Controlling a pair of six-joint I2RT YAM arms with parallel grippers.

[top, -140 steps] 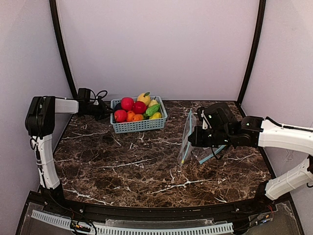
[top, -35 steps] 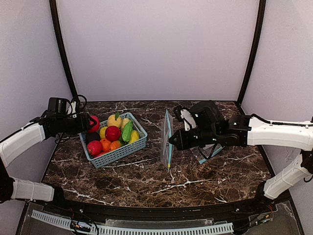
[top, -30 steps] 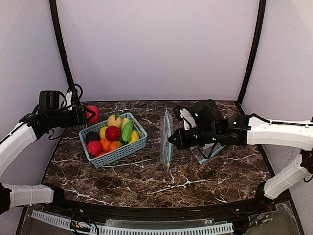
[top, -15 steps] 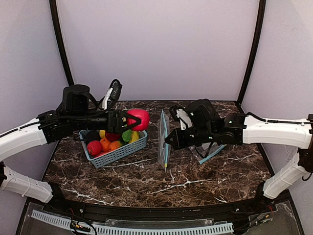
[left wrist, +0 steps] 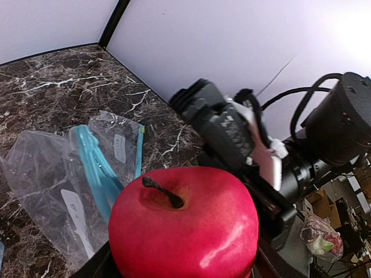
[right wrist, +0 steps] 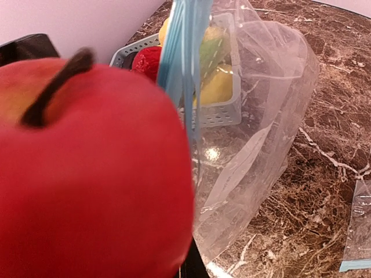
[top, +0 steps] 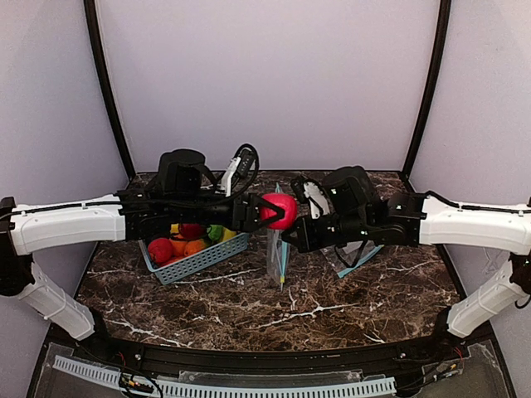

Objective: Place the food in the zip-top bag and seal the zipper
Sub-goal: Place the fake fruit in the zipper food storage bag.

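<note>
A glossy red apple [top: 279, 210], one piece of the food, is held in the air in my left gripper [top: 274, 211], which is shut on it. It hangs right above the upright zip-top bag [top: 275, 259], touching or nearly touching the top edge. My right gripper [top: 288, 238] is shut on the bag's upper edge by the light-blue zipper [right wrist: 182, 58]. In the right wrist view the apple [right wrist: 87, 174] fills the left half, beside the clear bag [right wrist: 261, 116]. The left wrist view shows the apple [left wrist: 185, 231] over the bag [left wrist: 52, 191].
A light-blue mesh basket [top: 199, 258] with more red, orange, yellow and green toy food stands left of the bag, partly under my left arm. A second clear bag [top: 363, 255] lies flat on the marble table [top: 348, 307] beneath my right arm.
My left arm has swung right from the basket, carrying the apple up and over to the bag's top edge. My right gripper has kept hold of the bag, moving it a little to the left.
</note>
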